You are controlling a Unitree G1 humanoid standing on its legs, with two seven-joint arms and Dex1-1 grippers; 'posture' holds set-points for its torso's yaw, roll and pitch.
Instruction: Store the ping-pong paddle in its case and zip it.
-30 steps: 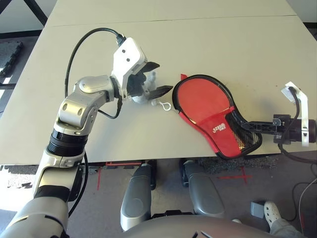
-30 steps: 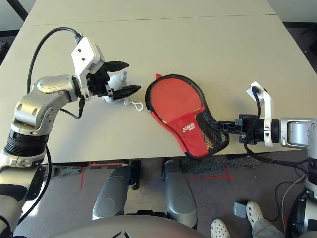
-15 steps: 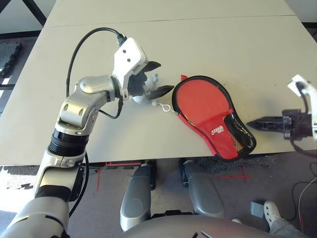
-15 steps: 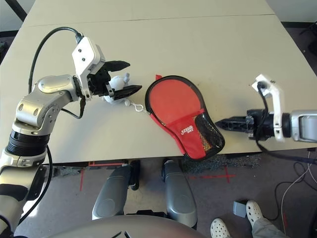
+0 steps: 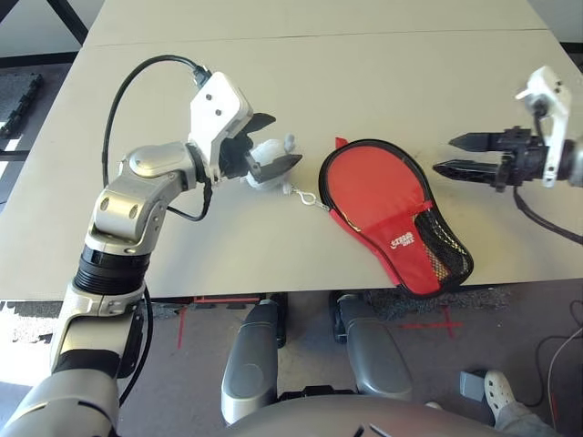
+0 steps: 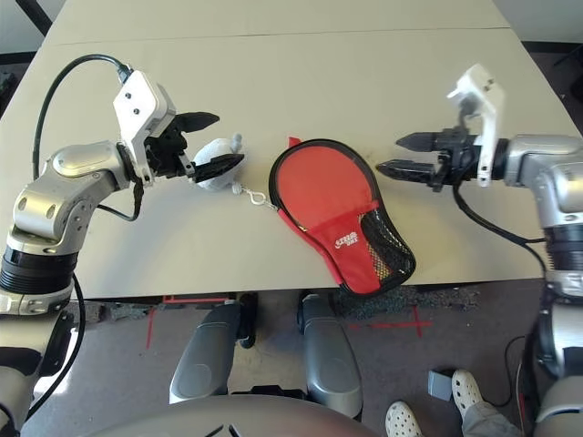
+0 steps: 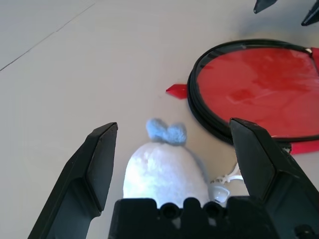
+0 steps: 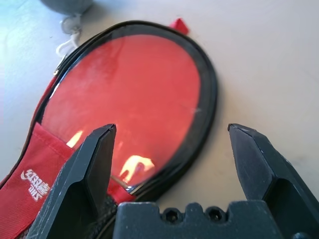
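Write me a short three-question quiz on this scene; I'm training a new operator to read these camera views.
1. True or false: the left end effector is open around the white plush toy.
2. Where does the case lie?
A. On the table, between the two arms
B. Held in the right end effector
C. On the floor
3. Fill in: the right end effector's fingers are ____.

Key: 1 true; 2 A; 3 open
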